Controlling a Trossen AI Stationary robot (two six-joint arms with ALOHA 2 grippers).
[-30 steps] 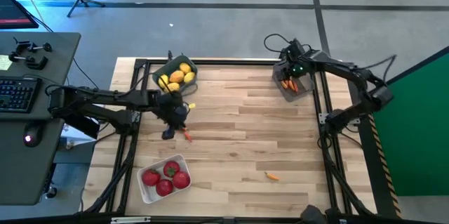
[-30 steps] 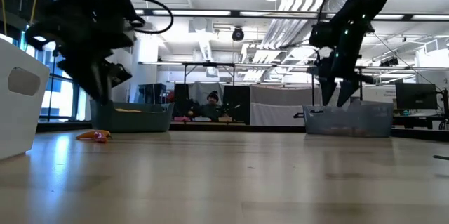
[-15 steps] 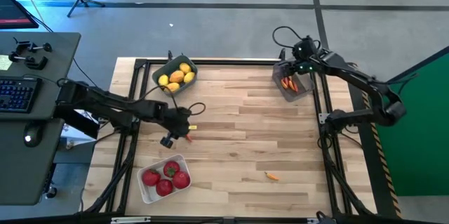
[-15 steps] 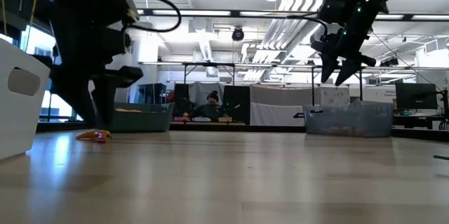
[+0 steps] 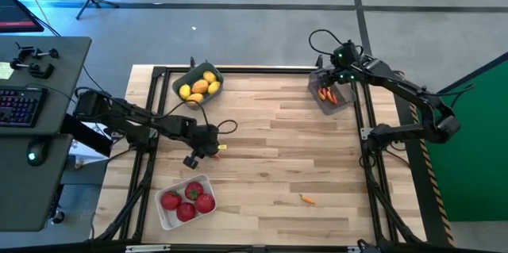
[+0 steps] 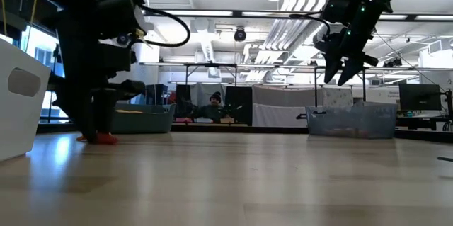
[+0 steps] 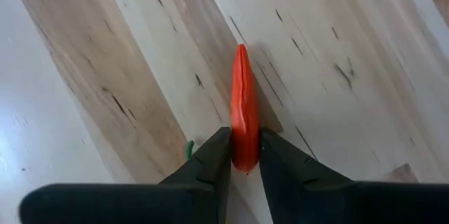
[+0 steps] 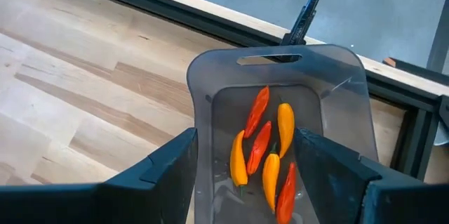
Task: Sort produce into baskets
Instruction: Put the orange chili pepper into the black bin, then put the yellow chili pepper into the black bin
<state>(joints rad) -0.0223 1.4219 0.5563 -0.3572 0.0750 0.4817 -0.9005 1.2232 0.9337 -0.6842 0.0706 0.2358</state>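
Observation:
My left gripper (image 5: pixel 212 148) is down at the table's left middle, shut on an orange-red pepper (image 7: pixel 243 104) that lies on the wood (image 6: pixel 106 139). My right gripper (image 5: pixel 338 69) hangs open and empty above the dark grey translucent bin (image 8: pixel 280 90), which holds several orange and red peppers (image 8: pixel 261 147). The blue-grey bin (image 5: pixel 198 85) at the far left holds yellow lemons. The white bin (image 5: pixel 186 200) at the near left holds red fruits. One more pepper (image 5: pixel 306 199) lies loose near the table's near edge. My left gripper pinches the pepper's stem end (image 7: pixel 243 159) between its two fingers (image 7: pixel 216 155), which lie along the pepper, one on each side. The fingers come from above, pointing down. The pepper lies flat on the table, its pointed end away from the gripper.
A black frame rail (image 5: pixel 254 69) runs round the table. A desk with a keyboard (image 5: pixel 20 104) stands left of the table. Bare wood (image 5: pixel 286 150) lies between the bins. A person (image 6: pixel 214 102) sits in the room behind.
My left gripper has gone down onto the pepper on the table. My right gripper has risen a little above the dark grey bin.

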